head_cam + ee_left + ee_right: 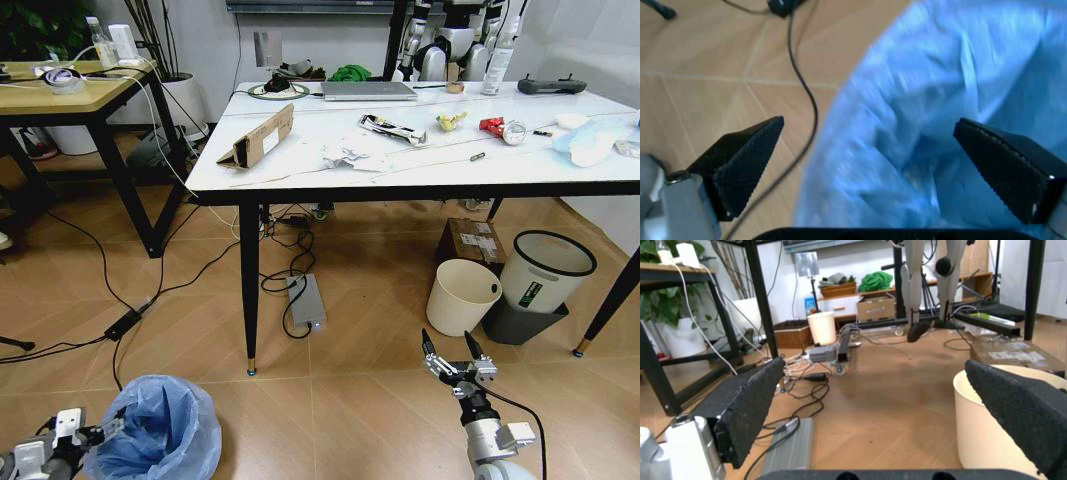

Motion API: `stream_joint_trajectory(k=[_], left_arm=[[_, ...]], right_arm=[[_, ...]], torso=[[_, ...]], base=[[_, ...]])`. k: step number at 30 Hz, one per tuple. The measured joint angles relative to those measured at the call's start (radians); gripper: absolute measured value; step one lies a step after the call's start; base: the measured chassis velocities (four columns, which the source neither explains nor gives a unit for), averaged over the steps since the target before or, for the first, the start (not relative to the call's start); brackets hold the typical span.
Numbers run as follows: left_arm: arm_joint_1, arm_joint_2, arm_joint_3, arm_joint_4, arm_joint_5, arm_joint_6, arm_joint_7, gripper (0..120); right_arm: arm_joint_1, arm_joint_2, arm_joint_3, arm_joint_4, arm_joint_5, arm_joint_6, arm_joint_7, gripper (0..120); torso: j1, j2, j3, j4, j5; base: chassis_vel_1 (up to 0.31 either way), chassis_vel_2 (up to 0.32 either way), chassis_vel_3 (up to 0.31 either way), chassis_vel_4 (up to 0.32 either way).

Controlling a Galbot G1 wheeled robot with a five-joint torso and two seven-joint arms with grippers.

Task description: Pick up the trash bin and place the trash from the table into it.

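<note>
Left gripper [110,428] at the trash bin [160,428] on the floor; right gripper [452,352] idle, fingers apart.

I see the bin near my left side, short of the table [330,172]'s front left leg. In the left wrist view my fingers [740,160] are spread wide, one outside the blue bag, the other seemingly over its mouth, though blur makes contact hard to judge. Trash stays up top: torn cardboard box [260,137] near the left front corner, crumpled paper [345,157] mid-front. Cream bin [462,296] stands beyond my right gripper.

bright even indoor light; trash bin [920,150] motion-blurred close up; soft floor shadows.
</note>
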Motion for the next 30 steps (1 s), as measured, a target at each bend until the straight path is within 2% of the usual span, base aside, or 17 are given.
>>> stream_joint_trajectory(k=[4,8,15,27,30], left_arm=[[-0.013,-0.014,0.043,0.039,0.032,0.013,-0.008,100],[-0.013,-0.019,0.050,0.054,0.054,0.018,-0.011,100],[-0.011,-0.015,0.025,0.090,0.104,0.011,-0.007,99],[-0.032,-0.032,0.030,0.115,0.127,-0.005,0.001,98],[-0.037,-0.032,0.029,0.123,0.130,-0.006,0.008,86]], right_arm=[[-0.007,0.001,-0.003,0.004,-0.016,0.000,0.000,100],[-0.007,0.001,-0.003,0.005,-0.020,0.000,0.001,100],[-0.002,0.001,-0.008,0.006,-0.022,-0.001,0.002,100],[-0.004,0.000,-0.010,0.005,-0.025,-0.002,0.003,100],[-0.005,0.000,-0.009,0.006,-0.024,-0.002,0.003,100]], torso=[[0.000,0.000,0.000,-0.0001,-0.0005],[0.000,0.001,0.000,-0.0001,-0.0003],[0.000,0.001,0.001,0.0000,-0.0002],[0.000,0.001,0.001,-0.0001,-0.0005],[0.000,0.001,0.001,-0.0001,-0.0003]], base=[[0.000,0.000,0.000,0.000],[0.000,0.000,0.000,0.000],[0.000,0.000,0.000,0.000],[0.000,0.000,0.000,0.000],[0.000,0.000,0.000,0.000]])
